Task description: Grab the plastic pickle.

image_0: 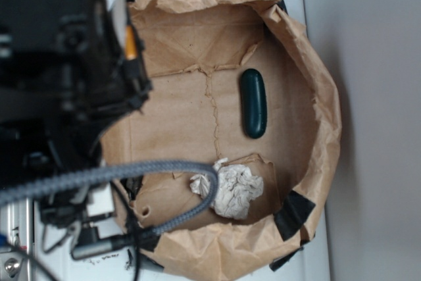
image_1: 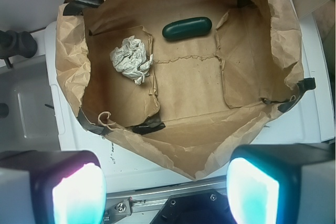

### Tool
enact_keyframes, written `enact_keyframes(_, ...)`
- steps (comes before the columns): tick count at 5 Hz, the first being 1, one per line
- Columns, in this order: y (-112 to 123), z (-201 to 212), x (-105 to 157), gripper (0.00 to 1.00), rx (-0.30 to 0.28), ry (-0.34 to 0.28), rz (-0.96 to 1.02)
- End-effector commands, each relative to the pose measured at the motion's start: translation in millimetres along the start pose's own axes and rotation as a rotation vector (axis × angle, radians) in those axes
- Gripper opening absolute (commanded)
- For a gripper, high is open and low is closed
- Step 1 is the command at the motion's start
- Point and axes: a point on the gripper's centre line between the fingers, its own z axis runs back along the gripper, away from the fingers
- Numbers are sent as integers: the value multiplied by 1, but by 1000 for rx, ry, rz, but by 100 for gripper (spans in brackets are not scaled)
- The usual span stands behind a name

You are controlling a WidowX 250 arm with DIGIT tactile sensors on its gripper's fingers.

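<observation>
wrist view looks down into a big brown paper bag with rolled-down crinkly sides (image_1: pixel 73 66), lying open on a white flat top (image_1: pixel 310 114). the smooth shiny dark green plastic pickle with round ends (image_1: pixel 187 28) lies flat on the bag's floor, up at about 12 o'clock in this view, close to the far wall. it lies almost sideways, with its right end a bit higher. the white crumpled paper ball (image_1: pixel 132 59) sits at about 10 o'clock, down and to the left of the pickle. the two are near each other but not touching.

the black robot gripper with two glowing blue-green finger pads (image_1: pixel 167 192) is at the bottom edge, at 6 o'clock. one pad (image_1: pixel 79 195) is far left and the other far right, with a wide gap between them, so the jaws are spread apart and hold nothing. the gripper is outside the bag, well apart from the pickle.

exterior view shows the pickle (image_0: pixel 253 103) standing up and down at about 2 o'clock in the bag (image_0: pixel 322 116), with the paper ball (image_0: pixel 231 189) below it at 5 o'clock. a grey woven cable (image_0: pixel 118 176) loops over the bag's left side, crossing in front of the ball. the black robot arm (image_0: pixel 59 64) fills the left at 9 o'clock.
</observation>
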Motion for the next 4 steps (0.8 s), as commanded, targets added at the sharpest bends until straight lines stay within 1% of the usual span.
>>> enact_keyframes(1, 30, -29, 23, 100, -46, -164, 104)
enact_keyframes(2, 50, -62, 50, 100, -84, -256, 198)
enact_keyframes(3, 66, -92, 79, 100, -127, -282, 345)
enact_keyframes(4, 74, -112, 112, 100, -141, -247, 416)
